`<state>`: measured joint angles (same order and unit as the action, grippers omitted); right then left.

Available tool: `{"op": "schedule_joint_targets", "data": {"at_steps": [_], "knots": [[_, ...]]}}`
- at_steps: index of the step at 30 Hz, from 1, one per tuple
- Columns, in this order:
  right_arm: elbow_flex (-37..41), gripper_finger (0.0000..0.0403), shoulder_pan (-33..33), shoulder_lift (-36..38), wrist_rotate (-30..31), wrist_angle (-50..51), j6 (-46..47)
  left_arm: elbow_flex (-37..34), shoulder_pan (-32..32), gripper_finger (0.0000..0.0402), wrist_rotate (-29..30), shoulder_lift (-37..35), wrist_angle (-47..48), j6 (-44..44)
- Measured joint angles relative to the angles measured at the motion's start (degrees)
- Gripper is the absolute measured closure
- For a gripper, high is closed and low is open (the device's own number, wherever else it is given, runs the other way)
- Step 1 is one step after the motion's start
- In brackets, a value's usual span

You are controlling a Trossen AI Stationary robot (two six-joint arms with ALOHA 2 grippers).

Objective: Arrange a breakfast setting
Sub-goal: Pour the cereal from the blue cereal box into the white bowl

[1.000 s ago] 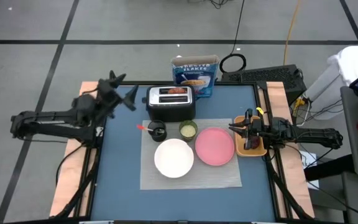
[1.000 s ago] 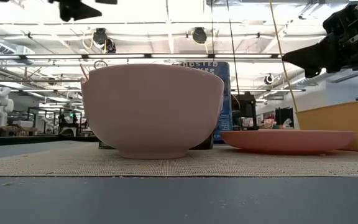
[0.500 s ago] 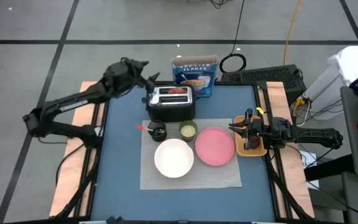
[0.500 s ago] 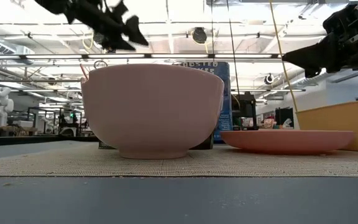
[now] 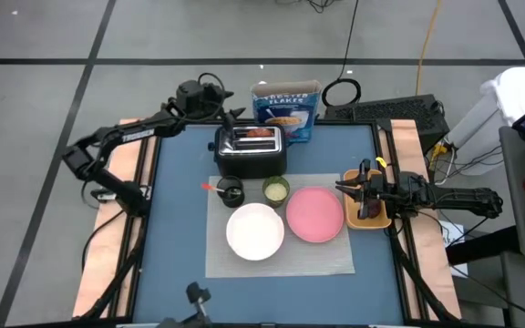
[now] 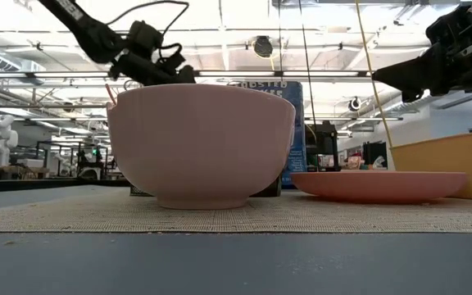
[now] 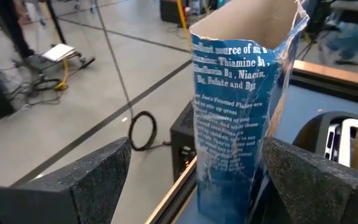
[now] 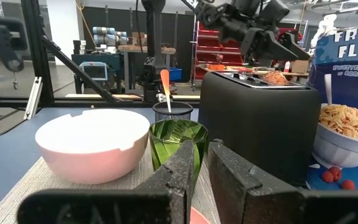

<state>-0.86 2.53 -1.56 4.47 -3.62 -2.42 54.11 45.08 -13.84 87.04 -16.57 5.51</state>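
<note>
1. Grey rectangular mat (image 5: 281, 262): flat on the blue table (image 5: 176, 246), in the middle and toward the near edge, with bowl, plate and both cups on it.
2. Blue cereal box (image 5: 286, 109): upright at the far edge of the table, just behind the toaster, top flaps open. In the left wrist view (image 7: 244, 106) close ahead, between the two dark fingers but not touched by them.
3. Black-and-silver toaster (image 5: 249, 150): at the far edge of the mat, toast visible in the slots.
4. Pink round plate (image 5: 314, 214): on the right part of the mat, touching or nearly touching the bowl – cannot tell which.
5. White round bowl (image 5: 255, 231): on the mat, left of the plate, nearest to the low camera (image 6: 201, 143).
6. Orange rectangular tray (image 5: 369, 211): just beside the mat at the right table edge, under the right gripper.
7. Left gripper (image 5: 229, 120): raised above the far-left side of the toaster, pointing at the cereal box, fingers (image 7: 73, 180) wide apart and holding nothing.
8. Right gripper (image 5: 349, 189): hanging over the tray, fingers (image 8: 176, 171) close together with only a narrow gap, nothing between them.
9. Black cup (image 5: 231, 192): on the mat before the toaster, with the red-handled spoon (image 5: 211, 187) standing in it, handle leaning left.
10. Small green cup (image 5: 275, 189): on the mat, right of the black cup – apart from it.
</note>
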Motion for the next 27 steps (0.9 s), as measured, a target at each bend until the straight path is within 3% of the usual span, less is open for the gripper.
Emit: {"op": "schedule_joint_targets", "data": {"at_steps": [15,22,27], "knots": [[0.0,0.0362,0.0,0.0,0.0,0.0,0.0,0.4,-0.9,0.0032,-4.4,8.1,-11.0,-3.8],[0.0,0.0362,0.0,0.0,0.0,0.0,0.1,9.0,-2.9,0.0032,-6.7,14.7,-9.3,-4.0],[0.0,0.0362,0.0,0.0,0.0,0.0,0.2,16.1,-3.4,0.0032,-7.2,18.3,-2.8,-4.3]]}}
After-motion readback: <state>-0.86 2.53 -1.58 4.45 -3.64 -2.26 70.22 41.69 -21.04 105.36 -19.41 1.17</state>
